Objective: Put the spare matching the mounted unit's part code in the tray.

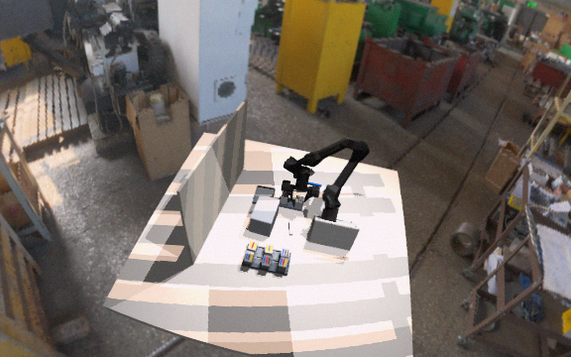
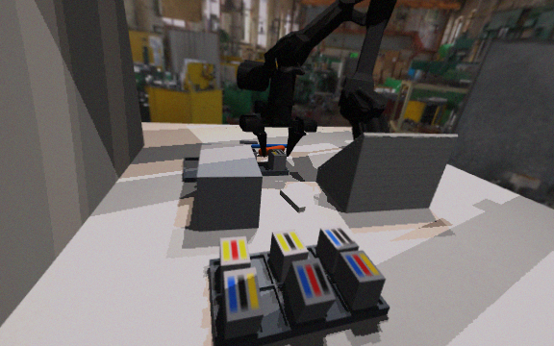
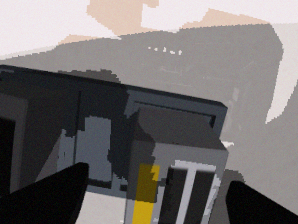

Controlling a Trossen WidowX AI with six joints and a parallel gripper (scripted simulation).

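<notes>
My gripper (image 1: 295, 200) (image 2: 276, 154) (image 3: 159, 182) is open, pointing down, with its fingertips either side of a grey block (image 2: 277, 161) (image 3: 177, 125). That block has one yellow and two black stripes and stands at the right end of a small dark rack (image 1: 290, 205) (image 2: 273, 172) (image 3: 170, 99). Clear gaps show between block and fingers. Another block (image 3: 15, 107) stands at the rack's left end, partly out of the wrist view. A shallow dark tray (image 1: 266, 187) (image 2: 190, 169) lies left of the rack, partly hidden in the exterior view. I cannot tell which thing is the mounted unit.
A large grey box (image 1: 264, 220) (image 2: 229, 202) stands in front of the tray. A wedge-shaped panel (image 1: 335, 233) (image 2: 392, 178) stands right. A front rack (image 1: 276, 273) (image 2: 306, 328) holds several striped blocks. A thin bar (image 2: 292, 201) lies midway. Orange and blue tools lie behind the fingers. A tall wall (image 1: 211, 183) stands left.
</notes>
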